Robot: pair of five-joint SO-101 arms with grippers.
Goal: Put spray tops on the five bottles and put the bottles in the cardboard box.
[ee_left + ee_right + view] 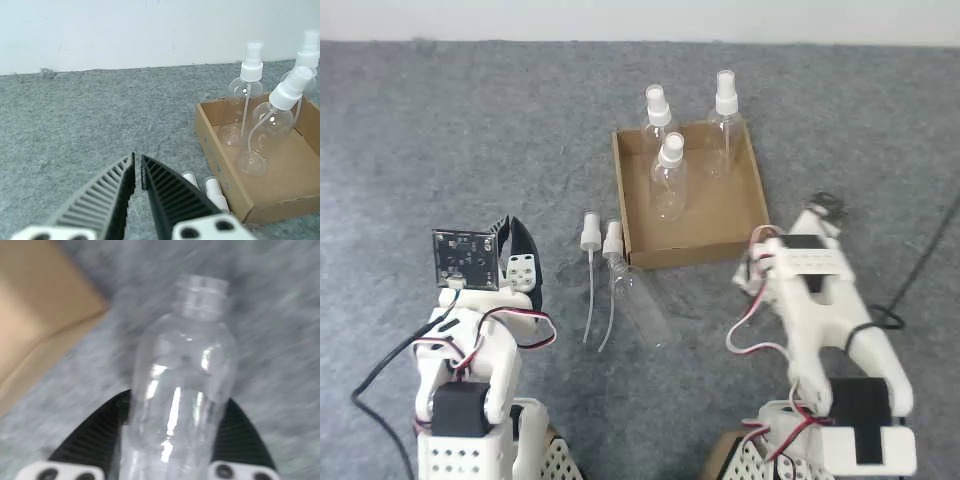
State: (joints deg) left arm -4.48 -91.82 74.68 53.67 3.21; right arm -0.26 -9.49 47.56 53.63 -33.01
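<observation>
Right gripper (178, 402): black fingers (97, 432) sit either side of the uncapped clear plastic bottle (186, 350), body between them, looks clamped though blurry. Neck points away over grey carpet (280, 315), just beside the brown cardboard box (35, 315). Left gripper (138, 161): fingers nearly closed, empty.
</observation>
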